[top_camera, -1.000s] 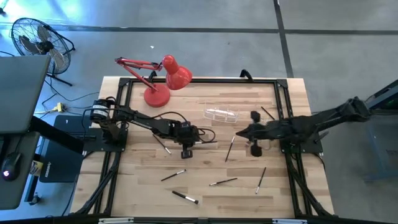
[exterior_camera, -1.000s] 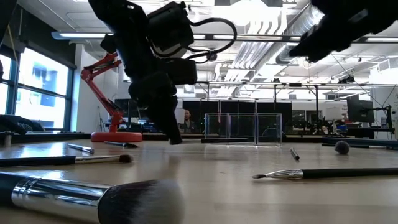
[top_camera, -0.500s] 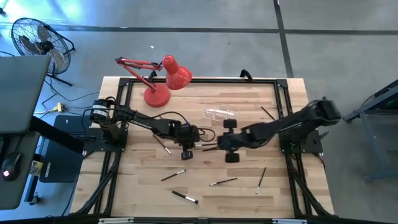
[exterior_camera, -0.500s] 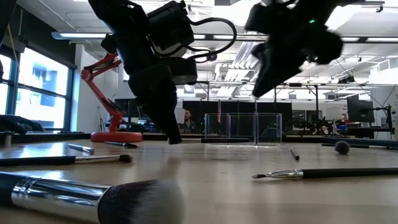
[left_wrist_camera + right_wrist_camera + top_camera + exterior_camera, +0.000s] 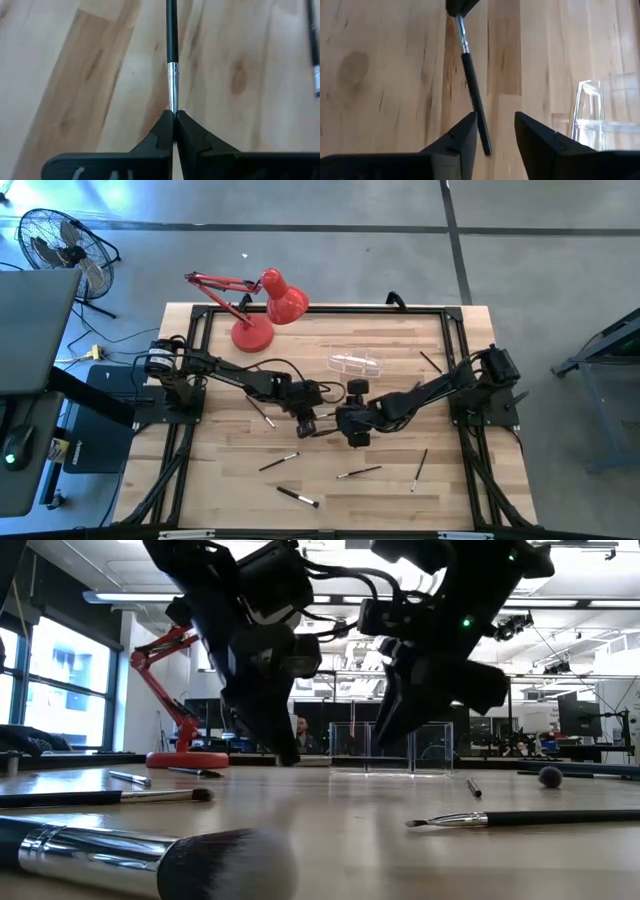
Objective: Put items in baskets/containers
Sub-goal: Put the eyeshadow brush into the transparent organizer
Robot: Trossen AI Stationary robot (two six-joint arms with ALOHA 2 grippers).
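My left gripper point(image 5: 174, 114) is shut on a thin brush point(image 5: 326, 420) with a black handle point(image 5: 472, 95) and a silver ferrule, near the table's middle. My right gripper point(image 5: 495, 125) is open just to the right of it point(image 5: 342, 420), its fingers on either side of the handle's free end point(image 5: 485, 144). The clear container point(image 5: 355, 363) stands on the table a little farther back, also visible in the right wrist view point(image 5: 605, 115). Several more brushes lie flat on the wood toward the near edge point(image 5: 358, 472). My left gripper pinches the brush's silver ferrule point(image 5: 172, 87) between its two fingertips, slanting down from above. The handle runs straight on from the fingers toward my right gripper. Whether the brush is clear of the table I cannot tell. My right gripper: whether a finger point(image 5: 466, 134) touches the handle I cannot tell.
A red desk lamp point(image 5: 262, 305) stands at the far left of the table. Loose brushes lie at the near left point(image 5: 279, 462), near middle point(image 5: 298, 497), near right point(image 5: 419, 468) and far right point(image 5: 430, 361). A big powder brush point(image 5: 150, 860) lies close to the low camera.
My right gripper has swung from the table's right side toward the left and come down, ending close beside my left gripper at the brush's handle end. My left gripper has kept its hold on the brush in place.
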